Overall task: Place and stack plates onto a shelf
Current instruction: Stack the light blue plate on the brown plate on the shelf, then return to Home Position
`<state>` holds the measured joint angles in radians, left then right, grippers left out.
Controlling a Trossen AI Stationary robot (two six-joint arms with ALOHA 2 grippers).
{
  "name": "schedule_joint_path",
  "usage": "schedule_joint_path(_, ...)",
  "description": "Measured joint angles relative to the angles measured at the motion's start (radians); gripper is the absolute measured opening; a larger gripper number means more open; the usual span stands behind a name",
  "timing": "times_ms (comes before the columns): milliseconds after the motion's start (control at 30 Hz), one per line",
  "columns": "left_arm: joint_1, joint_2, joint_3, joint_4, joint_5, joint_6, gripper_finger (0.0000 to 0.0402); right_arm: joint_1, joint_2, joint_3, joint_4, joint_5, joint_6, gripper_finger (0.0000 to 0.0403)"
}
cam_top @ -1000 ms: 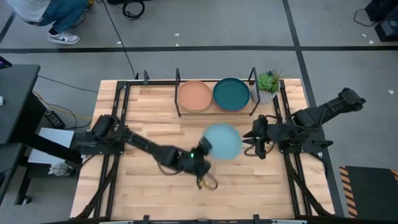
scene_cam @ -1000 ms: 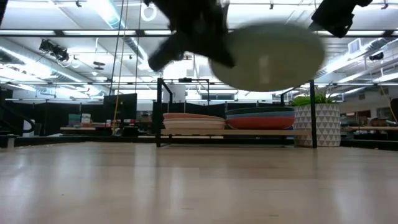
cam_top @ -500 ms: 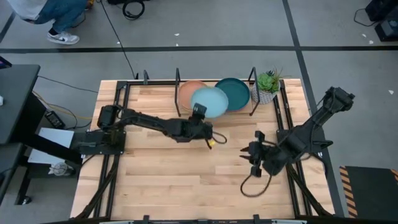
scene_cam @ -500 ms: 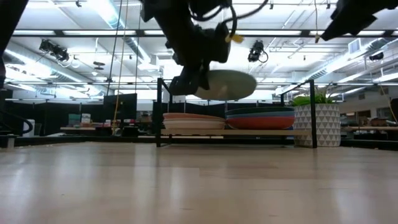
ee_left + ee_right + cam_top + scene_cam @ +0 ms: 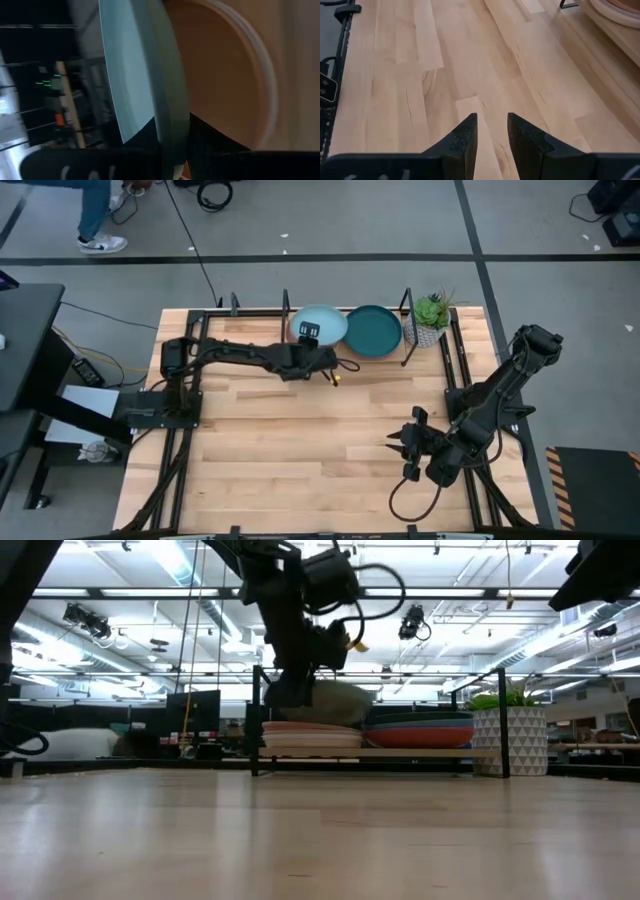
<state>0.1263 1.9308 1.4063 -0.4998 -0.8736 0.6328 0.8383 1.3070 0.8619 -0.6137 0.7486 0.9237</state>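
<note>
My left gripper is shut on the light aqua plate and holds it over the left stack on the black shelf at the table's far edge. In the left wrist view the aqua plate shows edge-on above the terracotta plate that tops that stack. The dark teal plate tops the right stack. In the low view the aqua plate hangs tilted just above the left stack. My right gripper waits open and unladen above the near right of the table. My left gripper pinches the aqua plate's near rim between its two fingers, one on each face. The fingers reach toward the far edge from the table's left side. The plate is tilted; I cannot tell whether its lower edge touches the stack.
A small green plant in a patterned pot stands right of the shelf. Upright shelf posts flank the stacks. Bare wooden table top spreads across the middle and near side. A person's legs show beyond the far left corner.
My left gripper has carried the aqua plate from above the table's middle toward the far edge and down, to just over the left stack. My right arm has drawn back from the plate toward the table's near right corner.
</note>
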Motion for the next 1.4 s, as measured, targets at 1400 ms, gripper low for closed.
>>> schedule_joint_path(1400, 0.021, -0.160, -0.160, 0.213, 0.351, -0.353, 0.0142, -0.002, -0.001, 0.000, 0.007, 0.076, -0.092, 0.0114)
